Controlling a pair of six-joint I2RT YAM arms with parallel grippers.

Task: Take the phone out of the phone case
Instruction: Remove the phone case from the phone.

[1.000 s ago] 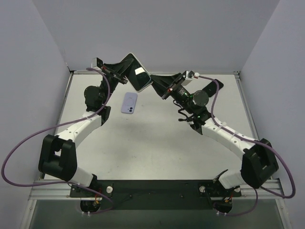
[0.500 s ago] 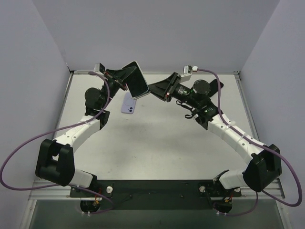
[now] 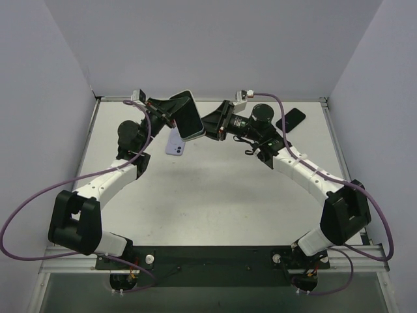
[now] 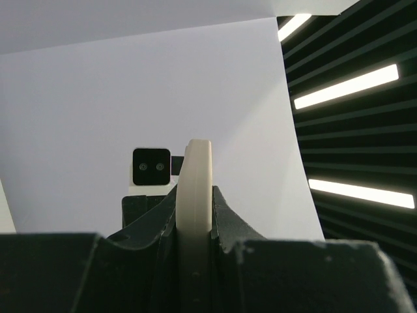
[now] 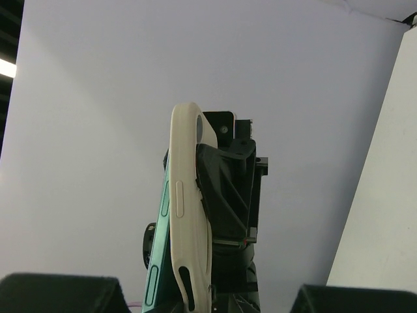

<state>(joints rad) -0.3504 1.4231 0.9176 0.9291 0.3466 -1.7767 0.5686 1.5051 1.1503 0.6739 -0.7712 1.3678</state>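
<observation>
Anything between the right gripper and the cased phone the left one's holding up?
Nothing visible. The left gripper holds the phone case clamped in the air. The right gripper is open right beside it, and its wrist view shows the case edge-on straight ahead with only air before it.

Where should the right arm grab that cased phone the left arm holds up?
Probably its free end, coming from the right: the cased phone stands edge-on to the right gripper, thin enough for open jaws to straddle, while the left gripper clamps the far end.
</observation>
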